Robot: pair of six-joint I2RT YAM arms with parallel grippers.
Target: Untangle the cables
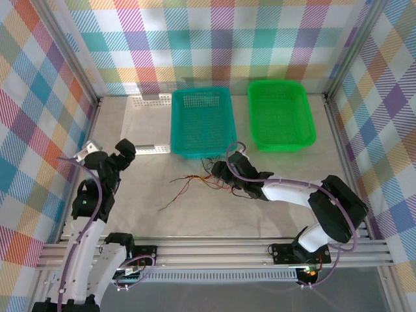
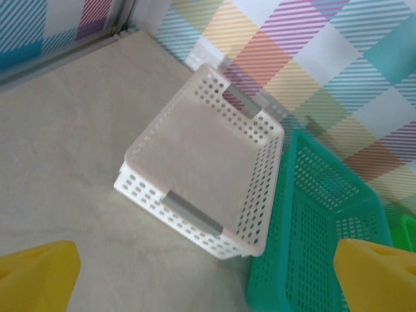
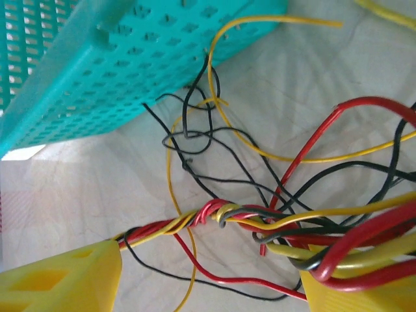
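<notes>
The cables [image 1: 194, 182] lie tangled on the table just in front of the teal basket [image 1: 203, 122]: thin red, yellow and black wires. In the right wrist view they twist into one tight bundle [image 3: 218, 214], and loose loops spread out toward the teal basket [image 3: 97, 71]. My right gripper [image 1: 218, 173] is down at the tangle's right end. Its yellow fingers [image 3: 58, 279] stand apart, open, on either side of the bundle, with some wires draped over the right one. My left gripper [image 1: 123, 153] hovers open near the white basket [image 1: 147, 123], with nothing between its fingers [image 2: 39, 276].
Three baskets stand along the back: white [image 2: 266, 188] on the left, teal [image 2: 312, 240] in the middle touching it, bright green [image 1: 281, 114] on the right. Checkered walls close in the table on three sides. Bare tabletop lies in front of the tangle.
</notes>
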